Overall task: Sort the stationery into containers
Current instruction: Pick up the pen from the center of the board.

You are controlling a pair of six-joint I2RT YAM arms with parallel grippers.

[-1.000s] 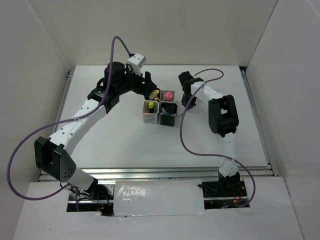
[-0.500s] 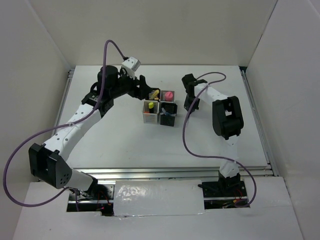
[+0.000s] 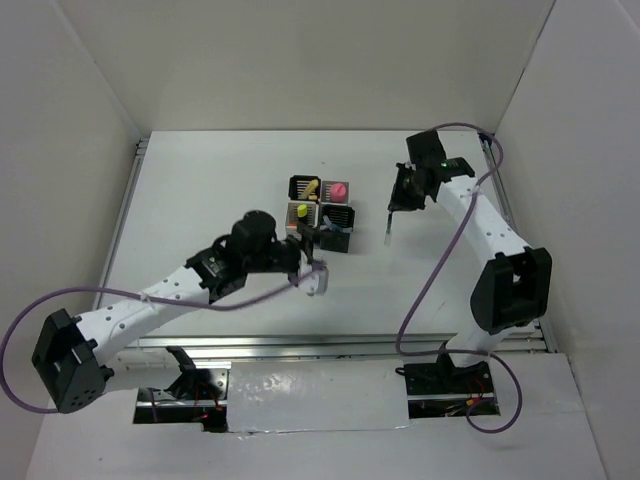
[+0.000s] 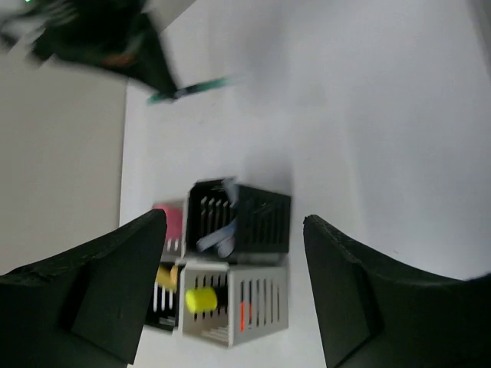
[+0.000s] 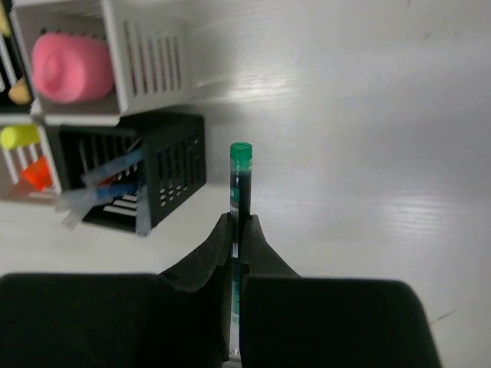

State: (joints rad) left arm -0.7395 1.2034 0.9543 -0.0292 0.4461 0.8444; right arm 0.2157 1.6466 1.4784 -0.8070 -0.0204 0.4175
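My right gripper [image 5: 239, 222] is shut on a thin dark pen with a green cap [image 5: 240, 172]. In the top view the pen [image 3: 388, 226] hangs from that gripper [image 3: 397, 202], right of the containers [image 3: 320, 210]. The black front-right cup [image 5: 165, 172] holds several clear and blue pens [image 5: 100, 192]. A chunky pink object lies in a white cup [image 5: 146, 54]. Another white cup [image 4: 253, 307] holds a yellow highlighter [image 4: 201, 297] and an orange one [image 5: 34, 175]. My left gripper [image 4: 234, 222] is open and empty, just in front of the cluster.
The back-left black cup [image 3: 303, 187] holds a pale yellow highlighter [image 3: 312, 186]. White walls enclose the table on three sides. The left arm [image 3: 170, 295] stretches across the front left of the table.
The left arm swung from behind the cups round to their front side. The right gripper shut on the pen and carried it up, away to the right.
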